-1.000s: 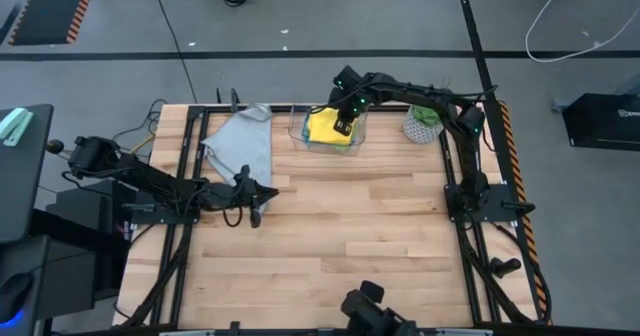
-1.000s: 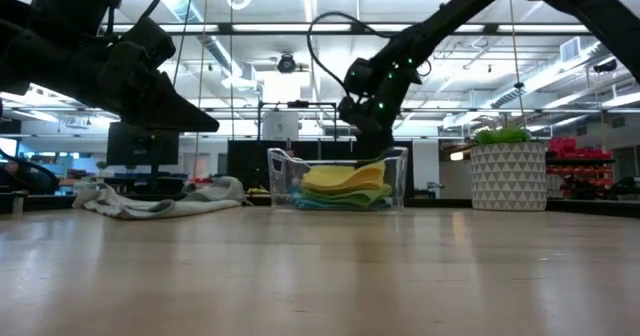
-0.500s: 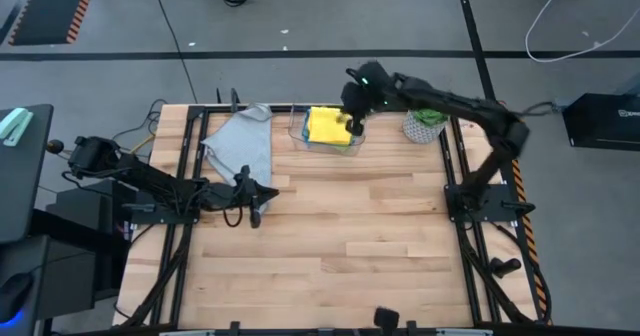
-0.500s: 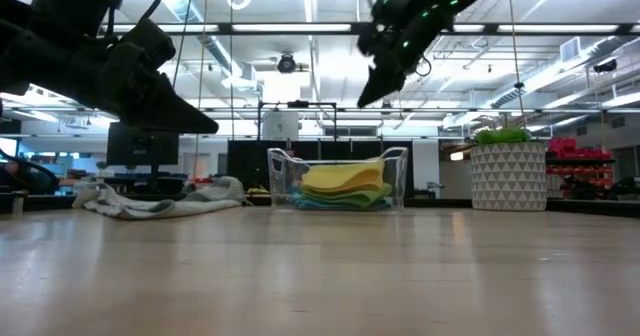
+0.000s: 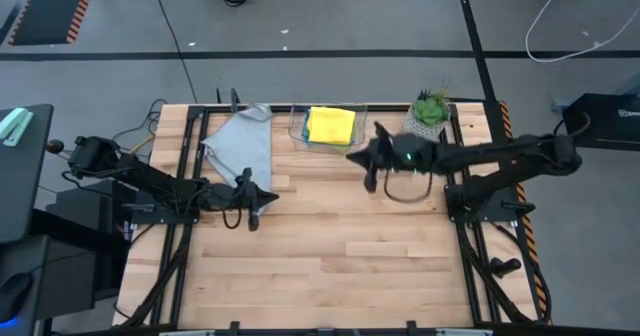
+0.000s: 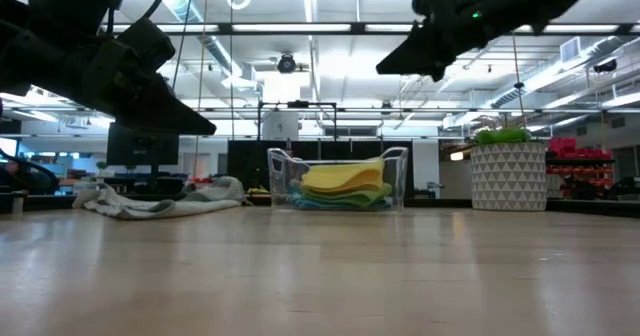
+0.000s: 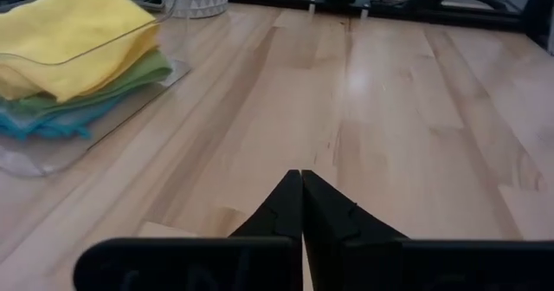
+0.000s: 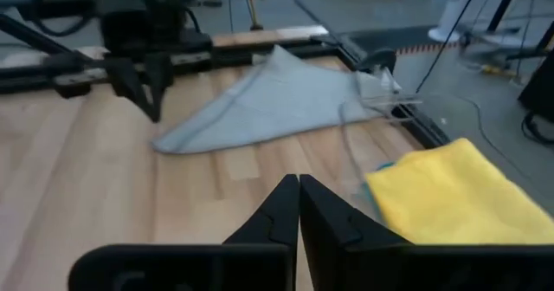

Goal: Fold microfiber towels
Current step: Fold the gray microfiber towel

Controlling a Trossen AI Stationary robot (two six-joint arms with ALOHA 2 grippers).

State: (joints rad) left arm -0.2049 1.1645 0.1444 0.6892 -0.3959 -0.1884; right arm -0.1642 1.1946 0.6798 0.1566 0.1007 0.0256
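A clear bin (image 5: 330, 128) at the far middle of the table holds a folded stack: the yellow towel (image 5: 330, 124) on top, the green towel (image 7: 117, 76) and the light blue towel (image 7: 43, 122) beneath it. The grey towel (image 5: 243, 141) lies loosely spread on the table at the far left. My right gripper (image 5: 350, 157) is shut and empty in the air, just nearer than the bin, pointing toward the table's left. My left gripper (image 5: 262, 198) is shut and empty, just nearer than the grey towel.
A white patterned pot with a green plant (image 5: 430, 116) stands at the far right, beside the bin. Bare wooden table (image 5: 340, 246) stretches across the middle and near side. Black frame rails run along the left and right edges.
My right gripper has risen out of the bin, then drawn back toward the table's near and right side, and now points toward the left. The yellow towel stays on top of the stack in the bin.
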